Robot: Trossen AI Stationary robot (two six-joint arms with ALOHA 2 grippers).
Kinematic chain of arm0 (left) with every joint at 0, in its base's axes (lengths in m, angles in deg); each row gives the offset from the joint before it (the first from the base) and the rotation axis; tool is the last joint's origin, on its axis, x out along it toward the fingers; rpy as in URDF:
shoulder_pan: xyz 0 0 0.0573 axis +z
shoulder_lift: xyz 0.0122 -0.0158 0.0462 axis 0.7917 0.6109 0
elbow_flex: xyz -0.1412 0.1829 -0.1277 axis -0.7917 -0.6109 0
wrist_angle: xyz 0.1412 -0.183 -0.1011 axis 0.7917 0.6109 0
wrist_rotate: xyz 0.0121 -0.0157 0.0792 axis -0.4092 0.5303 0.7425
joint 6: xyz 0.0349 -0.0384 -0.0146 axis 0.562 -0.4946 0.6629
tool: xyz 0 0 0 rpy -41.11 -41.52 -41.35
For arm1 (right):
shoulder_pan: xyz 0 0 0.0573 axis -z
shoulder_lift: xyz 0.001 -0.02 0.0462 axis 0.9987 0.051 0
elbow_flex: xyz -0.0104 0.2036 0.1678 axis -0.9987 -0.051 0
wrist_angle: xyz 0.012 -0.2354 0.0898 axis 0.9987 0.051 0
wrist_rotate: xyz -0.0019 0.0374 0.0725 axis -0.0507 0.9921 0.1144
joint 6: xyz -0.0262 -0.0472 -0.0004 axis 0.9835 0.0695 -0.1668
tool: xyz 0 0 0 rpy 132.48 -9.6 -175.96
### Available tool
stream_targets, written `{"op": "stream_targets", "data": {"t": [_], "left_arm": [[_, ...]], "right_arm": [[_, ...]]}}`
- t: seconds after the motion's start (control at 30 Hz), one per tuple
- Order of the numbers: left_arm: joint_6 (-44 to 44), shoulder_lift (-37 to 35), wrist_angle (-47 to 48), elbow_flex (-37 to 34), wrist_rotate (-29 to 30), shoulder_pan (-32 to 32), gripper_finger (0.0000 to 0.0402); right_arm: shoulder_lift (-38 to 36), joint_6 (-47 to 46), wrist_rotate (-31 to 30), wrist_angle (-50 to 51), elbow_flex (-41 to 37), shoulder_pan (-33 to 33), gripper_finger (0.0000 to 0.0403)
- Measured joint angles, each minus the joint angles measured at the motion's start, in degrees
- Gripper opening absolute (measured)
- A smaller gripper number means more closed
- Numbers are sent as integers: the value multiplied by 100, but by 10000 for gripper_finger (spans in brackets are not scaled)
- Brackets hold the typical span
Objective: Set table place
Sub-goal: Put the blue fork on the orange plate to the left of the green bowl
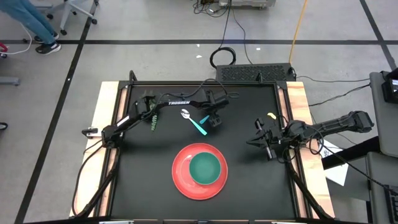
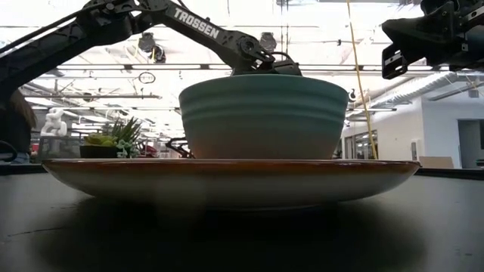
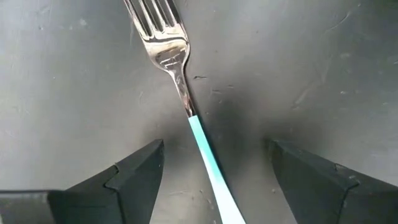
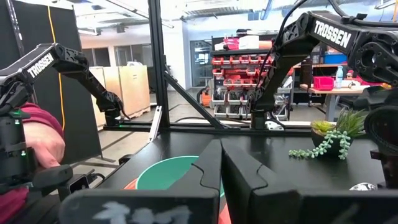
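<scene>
The large red plate [image 1: 186, 183] lies near the table's near middle, and the teal-green bowl [image 1: 206, 168] stands in it; the low view shows the bowl [image 2: 261, 113] upright on the plate [image 2: 227, 177]. The fork [image 3: 169, 53] with the light-blue handle [image 3: 208, 155] lies flat on the black table [image 1: 249, 186], beyond the plate [image 1: 198, 124]. My left gripper [image 3: 216, 152] is open just above the fork, one finger on either side of the handle, touching nothing. My right gripper [image 1: 264, 140] is shut, raised above the table's right side [image 4: 221, 165]. I see a spoon.
A small green potted plant [image 1: 150, 116] stands at the far left of the table, beside the left arm. A small yellow thing [image 1: 270, 116] lies at the far right. In the right wrist view, a person's red sleeve [image 4: 34, 143] shows beyond the table.
</scene>
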Motion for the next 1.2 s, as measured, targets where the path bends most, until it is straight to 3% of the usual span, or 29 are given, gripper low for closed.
{"op": "stream_targets", "data": {"t": [0.6, 1.2], "left_arm": [[-178, 55, -94, 0, 587, -18, 296], [-174, 59, -81, 0, 589, -18, 294]], "right_arm": [[0, 0, 0, 2, 0, 1, 0], [0, 0, 0, -83, 0, -1, 0]]}}
